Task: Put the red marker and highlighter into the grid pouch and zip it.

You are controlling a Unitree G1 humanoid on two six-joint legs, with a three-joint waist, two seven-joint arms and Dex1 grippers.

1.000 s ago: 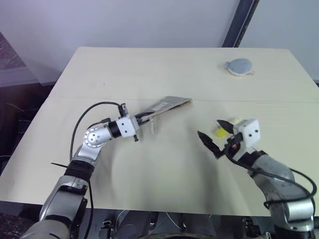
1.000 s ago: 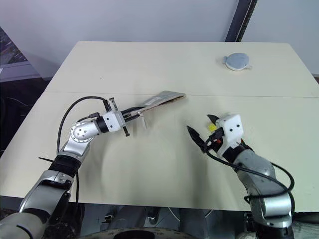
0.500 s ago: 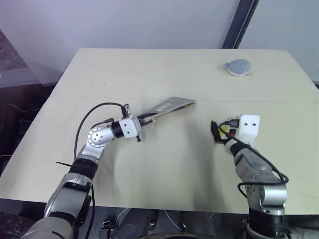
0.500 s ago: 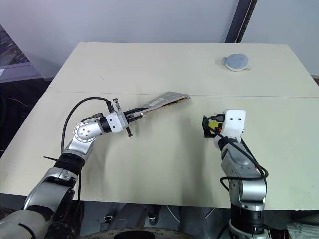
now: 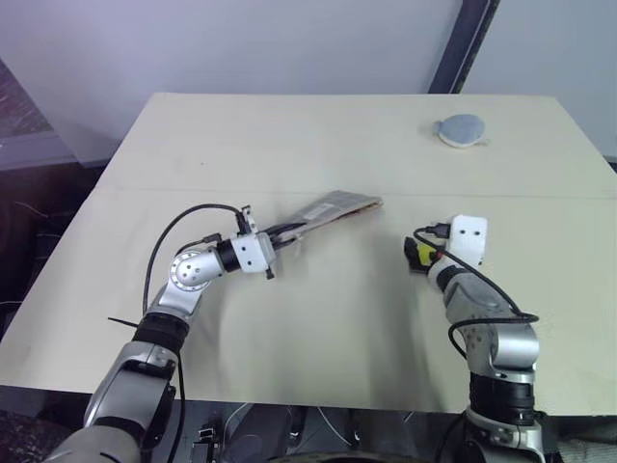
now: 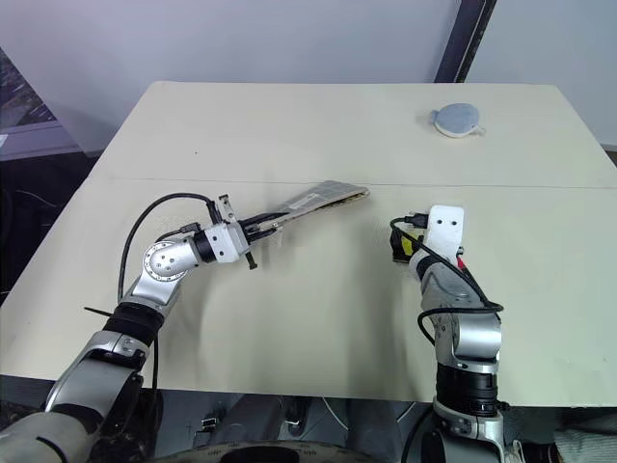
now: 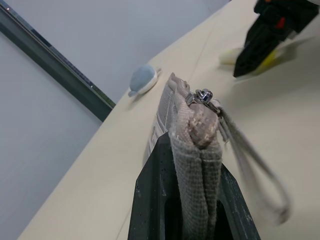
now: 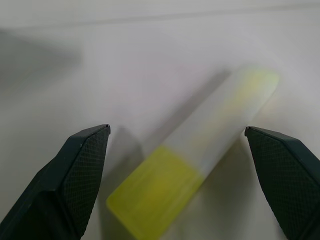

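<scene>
Surface: far half bare and passable except 1 grey-blue disc near the far right corner; near strip in front of both arms also bare. Obstacles mid-surface: grid pouch, raised and slanting out from the left gripper, whose jaws are clamped on its end; right gripper, jaws spread wide on either side of the highlighter, which lies flat. Open lane of bare surface between pouch tip and right gripper.

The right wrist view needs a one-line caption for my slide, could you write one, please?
Open right claw straddling the highlighter, which lies flat on the table, not yet gripped.
</scene>
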